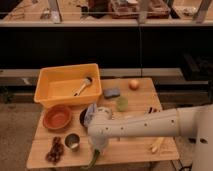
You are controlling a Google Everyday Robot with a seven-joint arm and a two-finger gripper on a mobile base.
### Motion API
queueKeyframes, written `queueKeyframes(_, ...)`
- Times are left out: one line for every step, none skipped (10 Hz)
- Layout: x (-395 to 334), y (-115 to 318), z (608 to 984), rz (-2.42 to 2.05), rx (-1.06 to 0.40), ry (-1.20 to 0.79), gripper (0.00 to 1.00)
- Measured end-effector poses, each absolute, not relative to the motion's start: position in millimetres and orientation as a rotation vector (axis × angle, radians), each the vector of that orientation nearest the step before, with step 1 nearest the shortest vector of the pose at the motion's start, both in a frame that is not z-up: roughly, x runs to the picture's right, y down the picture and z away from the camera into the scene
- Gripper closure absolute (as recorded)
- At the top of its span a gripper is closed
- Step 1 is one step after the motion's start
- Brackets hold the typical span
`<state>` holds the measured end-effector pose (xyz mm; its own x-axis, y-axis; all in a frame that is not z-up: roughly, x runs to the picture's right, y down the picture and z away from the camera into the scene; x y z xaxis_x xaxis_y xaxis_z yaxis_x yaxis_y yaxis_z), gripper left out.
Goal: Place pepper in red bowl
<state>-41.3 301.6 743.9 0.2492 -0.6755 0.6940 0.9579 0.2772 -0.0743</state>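
Observation:
The green pepper (93,159) hangs at the table's front edge, directly under my gripper (97,150). The gripper points down from the white arm, which reaches in from the right, and it looks shut on the pepper's upper end. The red bowl (57,117) sits on the left of the table, to the upper left of the gripper. It looks empty.
A big yellow tub (50,90) with a utensil stands at the back left. A dark bowl with a grey cloth (87,115) is beside the red bowl. A metal cup (73,142) and a dark red cluster (53,150) are front left. A blue-grey block (111,93), a light-green round item (122,103), an orange fruit (133,84) and a pale corn-like piece (156,145) lie to the right.

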Motion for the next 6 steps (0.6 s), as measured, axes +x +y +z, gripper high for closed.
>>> queueKeyframes(-32.6, 286.2, 728.2, -1.174, -0.518, -0.617, 1.0)
queueKeyframes(-26.3, 270.0, 711.4, -1.163, -0.488, -0.622, 1.0)
queueKeyframes(-18.2, 251.5, 692.5, -1.148, -0.454, -0.626, 1.0)
queueKeyframes(-12.7, 233.3, 673.8, -1.139, -0.418, -0.63, 1.0)
queueKeyframes(-11.1, 215.9, 656.5, -1.138, -0.383, -0.629, 1.0)
queueKeyframes(-10.2, 201.0, 643.1, -1.137, -0.358, -0.622, 1.0)
